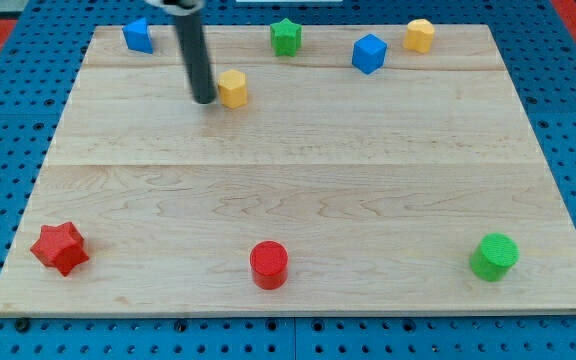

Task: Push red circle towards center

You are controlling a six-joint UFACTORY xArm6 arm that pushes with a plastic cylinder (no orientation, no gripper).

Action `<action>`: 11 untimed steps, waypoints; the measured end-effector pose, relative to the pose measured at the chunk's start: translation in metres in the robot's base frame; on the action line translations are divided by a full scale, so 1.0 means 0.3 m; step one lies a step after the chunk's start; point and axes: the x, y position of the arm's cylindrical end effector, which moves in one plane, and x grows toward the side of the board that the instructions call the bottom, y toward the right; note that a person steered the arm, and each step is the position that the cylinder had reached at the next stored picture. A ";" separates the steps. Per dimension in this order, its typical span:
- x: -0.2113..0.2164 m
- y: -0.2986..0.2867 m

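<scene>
Item: my tip [204, 100], the lower end of a straight dark rod, is resting on the wooden board [298, 190] in the view's upper left. I am carrying no jaws or fingers, so nothing is opening, closing or gripping here; the rod is holding nothing.

Item: yellow block [232, 88], roughly hexagonal, is sitting just beside my tip on the view's right, very near it; I cannot tell whether they are touching.

Item: red circle [268, 264], a short cylinder, is standing near the view's bottom edge, slightly left of the middle, well apart from my tip. The board between it and the centre is lying bare, with no block in that stretch.

Item: red star [60, 247] is lying at the view's bottom left, well apart from the red circle.

Item: green cylinder [494, 256] is standing at the view's bottom right.

Item: blue block [138, 35] is sitting at the view's top left, just left of the rod's shaft.

Item: green star [286, 36] is sitting at the top centre.

Item: blue cube [369, 53] and a yellow heart-shaped block [419, 35] are sitting near each other at the view's top right.
</scene>
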 end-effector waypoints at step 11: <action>0.926 0.288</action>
